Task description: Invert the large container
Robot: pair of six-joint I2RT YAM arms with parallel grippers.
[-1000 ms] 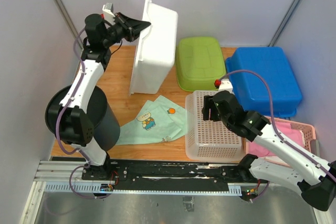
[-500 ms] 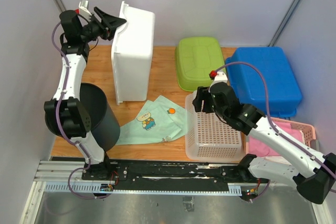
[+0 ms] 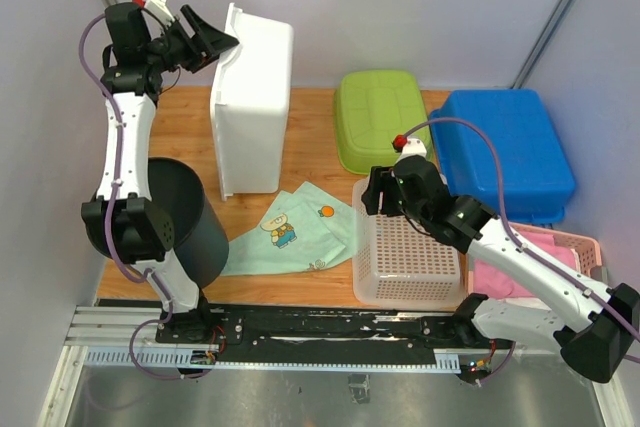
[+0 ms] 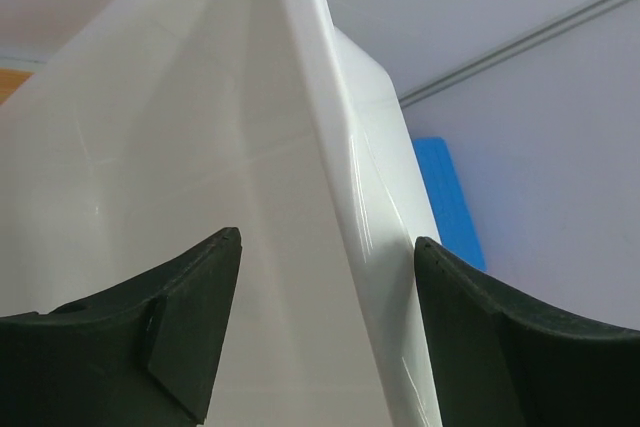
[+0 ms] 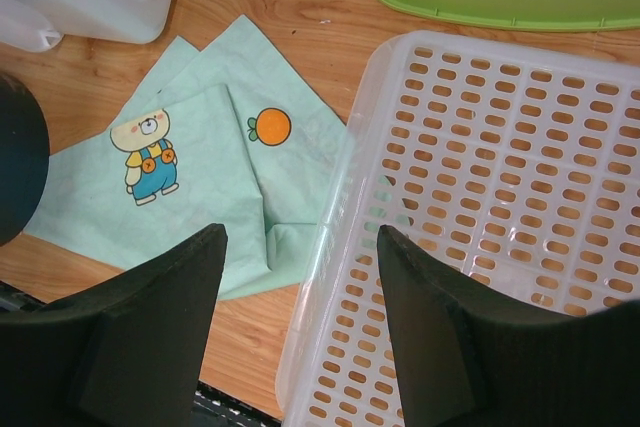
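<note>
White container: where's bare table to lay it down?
Bare table lies left of the white container, behind the black bin, and in a strip between it and the green tub. The right half is crowded: blue tub, white basket, cloth.

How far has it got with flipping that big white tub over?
Partway. The white tub stands on one side on the table, mouth facing sideways, not down. The left tool straddles its top rim, jaws open. Left to do: tip it over until the mouth faces the table.
</note>
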